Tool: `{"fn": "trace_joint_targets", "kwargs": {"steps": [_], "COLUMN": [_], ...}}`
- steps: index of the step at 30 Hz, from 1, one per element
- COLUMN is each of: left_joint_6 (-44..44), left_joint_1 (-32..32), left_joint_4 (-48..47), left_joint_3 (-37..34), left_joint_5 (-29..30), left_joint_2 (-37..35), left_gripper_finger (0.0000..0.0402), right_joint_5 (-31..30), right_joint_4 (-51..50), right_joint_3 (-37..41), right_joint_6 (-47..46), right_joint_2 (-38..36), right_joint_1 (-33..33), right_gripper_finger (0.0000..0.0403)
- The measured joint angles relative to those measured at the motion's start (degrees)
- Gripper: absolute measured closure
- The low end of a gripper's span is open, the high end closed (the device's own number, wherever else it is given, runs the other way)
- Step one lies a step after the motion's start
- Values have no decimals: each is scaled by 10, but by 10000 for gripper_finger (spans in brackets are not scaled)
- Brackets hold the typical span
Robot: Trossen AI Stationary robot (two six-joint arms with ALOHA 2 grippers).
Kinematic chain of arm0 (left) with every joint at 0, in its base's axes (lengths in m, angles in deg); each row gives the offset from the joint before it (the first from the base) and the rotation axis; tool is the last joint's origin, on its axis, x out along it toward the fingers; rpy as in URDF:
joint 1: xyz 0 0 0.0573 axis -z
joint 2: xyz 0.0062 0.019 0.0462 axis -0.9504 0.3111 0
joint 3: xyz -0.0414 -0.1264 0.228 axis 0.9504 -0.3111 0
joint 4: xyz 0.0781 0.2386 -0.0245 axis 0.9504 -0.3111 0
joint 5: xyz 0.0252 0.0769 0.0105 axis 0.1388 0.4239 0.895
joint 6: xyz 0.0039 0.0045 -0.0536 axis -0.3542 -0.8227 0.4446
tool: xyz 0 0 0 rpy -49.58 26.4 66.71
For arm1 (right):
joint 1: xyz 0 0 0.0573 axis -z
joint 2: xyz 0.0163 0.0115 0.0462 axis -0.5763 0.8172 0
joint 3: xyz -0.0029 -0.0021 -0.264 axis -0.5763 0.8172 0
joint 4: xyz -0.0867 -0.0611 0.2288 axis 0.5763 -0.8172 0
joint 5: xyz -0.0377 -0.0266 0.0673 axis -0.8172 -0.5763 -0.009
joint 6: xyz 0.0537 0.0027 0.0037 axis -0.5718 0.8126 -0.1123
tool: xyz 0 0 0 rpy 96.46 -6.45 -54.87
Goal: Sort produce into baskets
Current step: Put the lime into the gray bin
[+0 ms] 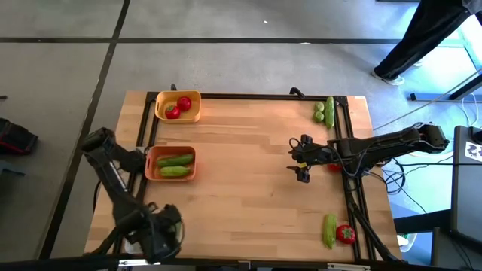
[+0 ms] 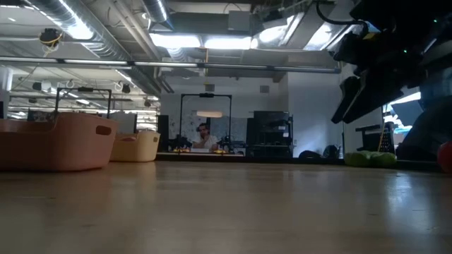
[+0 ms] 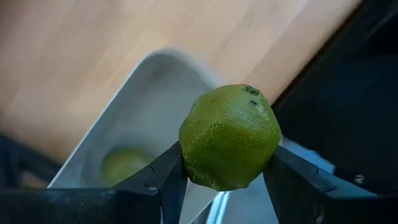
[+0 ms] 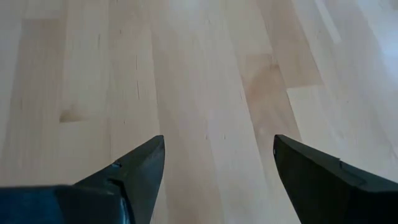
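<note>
My left gripper (image 3: 227, 171) is at the table's near left corner (image 1: 160, 228), shut on a pale-green lime (image 3: 230, 134) above the white-grey basket (image 3: 143, 106), where another lime (image 3: 121, 165) lies. In the high view the left arm hides that basket. The yellow basket (image 1: 178, 106) holds red tomatoes (image 1: 178, 108). The orange basket (image 1: 171, 163) holds green cucumbers (image 1: 175, 165). My right gripper (image 1: 303, 159) is open and empty over bare wood right of centre (image 4: 214, 162). My left gripper pinches the lime between its two fingers (image 3: 165, 174), which meet it on opposite sides (image 3: 186, 165). The lime is lifted clear, above the white-grey basket.
Loose produce lies along the table's right edge. A cucumber (image 1: 330, 110) and two limes (image 1: 319, 113) are at the far right, a red piece (image 1: 334, 167) shows under the right arm, and a cucumber (image 1: 330, 229) and a tomato (image 1: 346, 234) are at the near right. A person's legs (image 1: 410, 45) stand beyond the far right corner.
</note>
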Motion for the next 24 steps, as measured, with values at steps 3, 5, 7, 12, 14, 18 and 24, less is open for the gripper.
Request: {"fn": "trace_joint_targets", "kwargs": {"steps": [3, 5, 7, 12, 14, 18, 24], "left_joint_6": [45, 62, 75, 61, 47, 41, 50], "left_joint_1": [29, 46, 57, 65, 65, 65, 65], "left_joint_4": [-24, -33, -39, -44, -47, -29, -20], "left_joint_3": [0, 0, 0, 0, -1, -21, -62], "left_joint_5": [-1, -1, -1, 0, 2, 3, 4], "left_joint_2": [5, 13, 21, 54, 70, 94, 112], "left_gripper_finger": [219, 219, 219, 219, 219, 219, 219], "right_joint_5": [0, 0, 0, -17, -20, -20, -20], "right_joint_4": [0, 0, 0, 0, 0, 0, 1], "right_joint_3": [0, 0, 0, 0, 0, 0, 0], "right_joint_6": [1, 1, 2, 2, 2, 2, 2], "right_joint_2": [0, 0, 0, 0, 0, 0, 0], "right_joint_1": [0, 0, 0, 0, 0, 0, 0], "right_gripper_finger": [114, 114, 114, 114, 114, 114, 114]}}
